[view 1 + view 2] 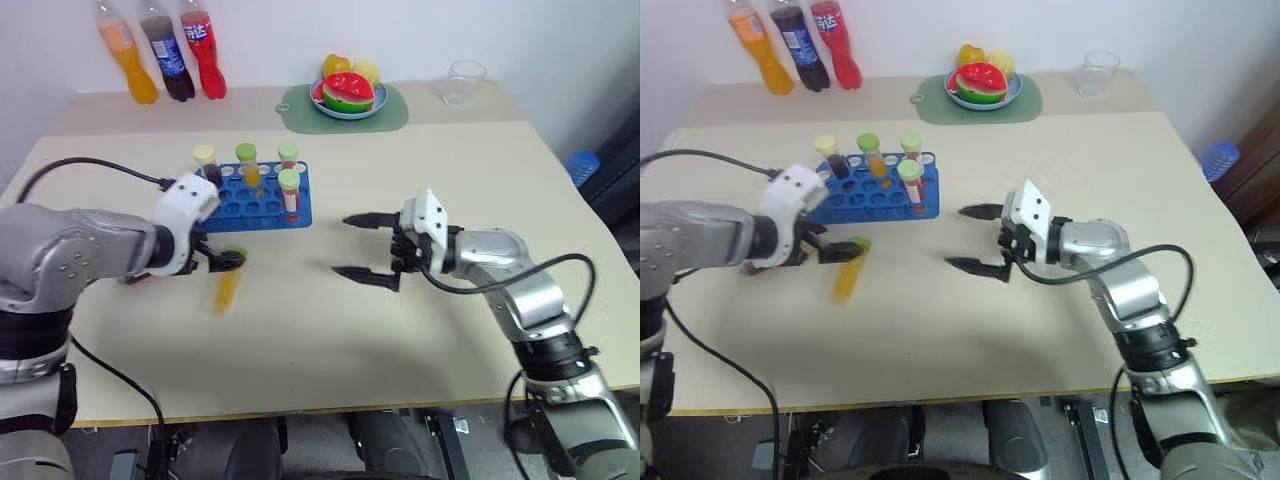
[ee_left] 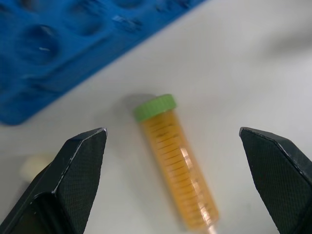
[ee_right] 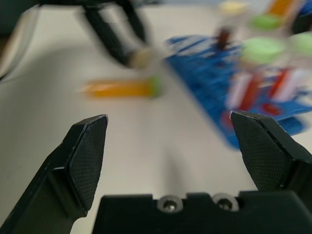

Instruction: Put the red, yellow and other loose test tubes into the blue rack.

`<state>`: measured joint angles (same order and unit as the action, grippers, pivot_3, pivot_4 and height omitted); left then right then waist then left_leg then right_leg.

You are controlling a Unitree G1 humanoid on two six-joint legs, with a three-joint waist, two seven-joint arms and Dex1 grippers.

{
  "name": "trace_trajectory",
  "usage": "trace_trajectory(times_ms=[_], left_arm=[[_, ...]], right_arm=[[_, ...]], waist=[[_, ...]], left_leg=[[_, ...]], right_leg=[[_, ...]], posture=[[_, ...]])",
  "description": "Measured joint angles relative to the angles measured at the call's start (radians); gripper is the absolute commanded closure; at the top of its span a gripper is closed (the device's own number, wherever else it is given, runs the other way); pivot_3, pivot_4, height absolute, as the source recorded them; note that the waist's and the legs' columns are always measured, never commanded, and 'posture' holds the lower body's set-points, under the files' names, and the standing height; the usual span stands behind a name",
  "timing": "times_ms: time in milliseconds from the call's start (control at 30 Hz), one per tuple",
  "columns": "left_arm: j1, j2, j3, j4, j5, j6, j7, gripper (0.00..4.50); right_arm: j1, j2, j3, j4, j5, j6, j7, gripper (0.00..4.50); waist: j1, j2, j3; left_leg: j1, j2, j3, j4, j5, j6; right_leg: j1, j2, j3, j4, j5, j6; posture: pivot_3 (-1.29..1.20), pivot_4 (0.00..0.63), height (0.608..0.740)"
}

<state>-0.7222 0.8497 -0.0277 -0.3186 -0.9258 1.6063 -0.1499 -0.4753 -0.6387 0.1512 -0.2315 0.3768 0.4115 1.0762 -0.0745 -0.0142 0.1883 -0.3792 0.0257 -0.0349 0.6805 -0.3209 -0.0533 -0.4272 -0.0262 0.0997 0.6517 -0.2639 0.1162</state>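
Tubes are already standing in the blue rack (image 1: 255, 195): four capped ones, upright in its holes. One loose tube (image 1: 228, 283) of yellow-orange liquid is lying flat on the table (image 1: 420, 330), green cap toward the rack, just clear of the rack's near edge.

The left claw (image 2: 173, 141) is hovering over that tube with its fingers spread wide and holding nothing. In the left wrist view the tube is lying between the two fingertips, cap end farther from the claw, body slanting a little across the gap. The rack is lying just beyond the cap.

The right claw (image 1: 365, 247) is also standing wide and empty, well off to the side of the rack, pointing toward the tube and rack across bare table.

The step in hand looks like the left-claw pickup of the lying tube. To do it well, the claw is best lowered straight down with the tube kept midway between the fingers, closing across the body below the cap so the round tube is not rolling away. Squaring the fingers to the tube's slant first should help. Once lifted, the tube needs tipping upright, cap up, over an empty hole. Care is needed not to knock the standing tubes.
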Motion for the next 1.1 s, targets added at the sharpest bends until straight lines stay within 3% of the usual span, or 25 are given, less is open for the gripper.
trace_trajectory(times_ms=[233, 333, 433, 600, 700, 800, 967, 1033, 1100], left_arm=[[0.012, -0.143, -0.034, 0.113, -0.121, 0.0, 0.365, 0.0], [0.016, -0.273, -0.017, 0.165, -0.12, 0.0, 0.5, 0.0], [0.016, -0.299, -0.01, 0.173, -0.133, -0.002, 0.572, 0.83], [0.042, -0.3, 0.025, 0.169, -0.191, -0.006, 0.648, 3.17], [0.064, -0.244, 0.044, 0.165, -0.268, -0.002, 0.656, 3.17], [0.09, -0.124, 0.069, 0.16, -0.352, 0.0, 0.645, 3.17], [0.101, -0.038, 0.21, 0.086, -0.425, -0.008, 0.591, 3.17], [0.166, -0.031, 0.231, -0.048, -0.33, -0.157, 0.501, 3.17], [0.27, -0.038, 0.224, -0.219, -0.094, -0.476, 0.39, 3.17]], right_arm=[[0.026, -0.018, -0.004, -0.047, 0.02, 0.042, 0.004, 0.07], [0.032, -0.011, -0.002, -0.048, 0.016, 0.039, -0.01, 0.07], [0.031, -0.008, 0.006, -0.048, 0.007, 0.032, -0.019, 0.0], [0.031, -0.001, 0.01, -0.048, -0.01, 0.017, -0.032, 0.0], [0.031, 0.008, 0.019, -0.048, -0.015, 0.01, -0.04, 0.0], [0.031, 0.01, 0.021, -0.048, -0.021, 0.007, -0.045, 0.0], [0.032, 0.013, 0.023, -0.048, -0.022, 0.002, -0.051, 0.0], [0.031, 0.022, 0.03, -0.044, -0.029, -0.005, -0.055, 0.0], [0.033, 0.032, 0.033, -0.033, -0.04, -0.007, -0.065, 0.0]], waist=[[0.011, -0.001, 0.0], [0.03, -0.001, 0.0], [0.034, -0.001, 0.0], [0.03, -0.001, 0.0], [0.026, -0.001, 0.0], [0.028, -0.001, 0.0], [0.039, -0.002, 0.0], [0.038, -0.002, 0.0], [0.038, -0.002, 0.0]], left_leg=[[-0.001, -0.001, 0.0, 0.001, 0.0, 0.0], [-0.001, -0.002, 0.0, 0.002, 0.001, -0.001], [0.0, -0.002, 0.001, 0.002, 0.002, -0.003], [0.001, -0.002, 0.001, 0.002, 0.002, -0.004], [0.001, -0.002, 0.001, 0.001, 0.002, -0.004], [0.0, -0.002, 0.001, 0.001, 0.002, -0.004], [-0.002, -0.003, 0.0, 0.001, 0.003, -0.005], [-0.003, -0.003, 0.0, 0.001, 0.005, -0.01], [-0.005, -0.003, 0.001, 0.0, 0.007, -0.012]], right_leg=[[0.0, -0.003, 0.0, 0.0, 0.0, 0.0], [0.0, -0.003, 0.0, -0.001, 0.0, 0.0], [0.0, -0.003, 0.0, 0.0, 0.0, 0.0], [0.001, -0.003, 0.0, 0.0, 0.0, 0.0], [0.0, -0.002, 0.001, 0.001, 0.0, 0.0], [0.0, -0.002, 0.0, 0.001, 0.0, 0.0], [0.0, -0.004, 0.0, -0.001, 0.0, 0.0], [0.0, -0.004, 0.0, -0.003, 0.0, 0.0], [-0.002, -0.004, -0.001, -0.004, 0.0, 0.0]], posture=[[0.0, 0.15, 0.734], [0.0, 0.15, 0.734], [0.0, 0.15, 0.734], [0.0, 0.15, 0.734], [0.0, 0.15, 0.734], [0.0, 0.15, 0.734], [0.0, 0.15, 0.734], [0.0, 0.15, 0.734], [0.0, 0.15, 0.734]])
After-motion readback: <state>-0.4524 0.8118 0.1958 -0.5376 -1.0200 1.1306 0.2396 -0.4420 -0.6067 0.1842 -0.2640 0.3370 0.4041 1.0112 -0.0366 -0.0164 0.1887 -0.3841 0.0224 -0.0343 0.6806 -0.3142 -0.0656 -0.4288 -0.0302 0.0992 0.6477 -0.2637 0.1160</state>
